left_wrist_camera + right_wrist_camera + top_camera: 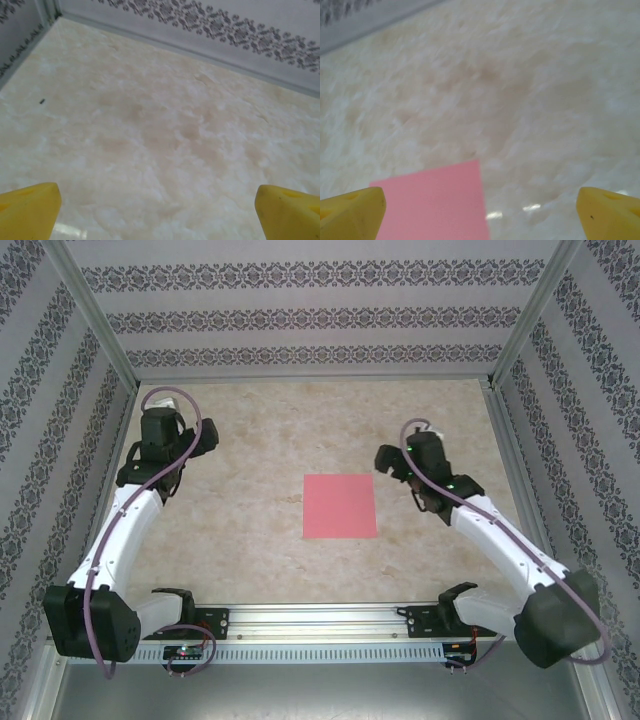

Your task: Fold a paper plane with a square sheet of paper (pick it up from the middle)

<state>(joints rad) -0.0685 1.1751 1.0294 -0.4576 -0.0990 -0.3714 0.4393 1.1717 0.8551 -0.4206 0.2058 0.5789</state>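
Both arms are bolted at the near edge to a metal rail point(320, 620) along the desk point(250, 430). From its base the left arm point(125, 525) swings outward to a black elbow at the near left. Its white link then slants away to a black wrist over the far-left part of the desk. A purple cable point(190, 455) loops along it. The left hand point(205, 440) points right, over bare marbled surface, well apart from the paper point(340, 506). In its wrist view the left hand point(157, 202) stands wide, a yellow finger point(30, 210) in each lower corner and only desk between them. A small dark speck point(42, 101) lies off to the left.

The right arm point(500, 540) mirrors this, with a black elbow at the near right and a white link slanting away and left. The right hand point(388, 462) points left, just beside the paper's far-right corner. In its wrist view the right hand point(481, 202) is also spread wide and holds nothing. A corner of the paper point(435, 200) shows beneath, nearer the left finger point(352, 212).

The paper, a pink-red square, lies flat and unfolded mid-desk, between the arms and closer to the right one. Beyond the desk stands a wall point(300, 315) with bands of dark floral pattern.
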